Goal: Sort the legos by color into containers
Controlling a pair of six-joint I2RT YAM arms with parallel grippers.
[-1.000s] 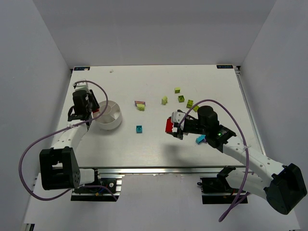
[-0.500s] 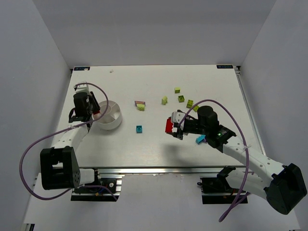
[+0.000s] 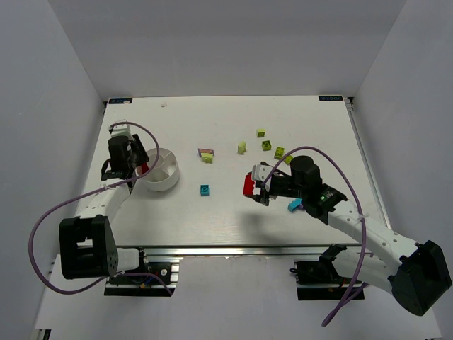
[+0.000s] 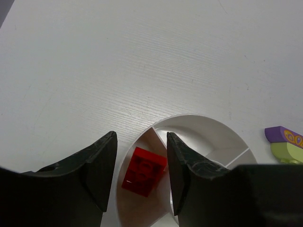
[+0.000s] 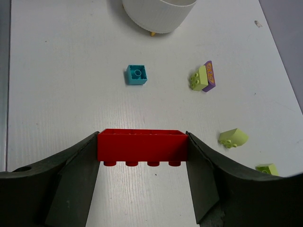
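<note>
The round white dish point(image 3: 172, 164) with inner dividers stands at the table's left. My left gripper point(image 3: 139, 164) hovers open over its left edge; in the left wrist view a small red brick point(image 4: 143, 171) lies in the wedge compartment below, between my open fingers point(image 4: 102, 170). My right gripper point(image 3: 252, 185) is shut on a long red brick point(image 5: 142, 145), held above the table right of centre. A teal brick point(image 3: 204, 190) lies between dish and right gripper. A purple-and-lime pair point(image 3: 207, 154) and several lime bricks point(image 3: 266, 145) lie farther back.
A second teal brick point(image 3: 294, 205) lies beside the right arm's wrist. In the right wrist view the dish point(image 5: 158, 19) is straight ahead, with the teal brick point(image 5: 137, 74) and the purple-lime pair point(image 5: 203, 77) before it and a lime brick point(image 5: 233, 137) to the right.
The left gripper has opened slightly at the dish's left edge, and a red brick now shows in the dish beside it. The right arm with its red brick has not moved.
</note>
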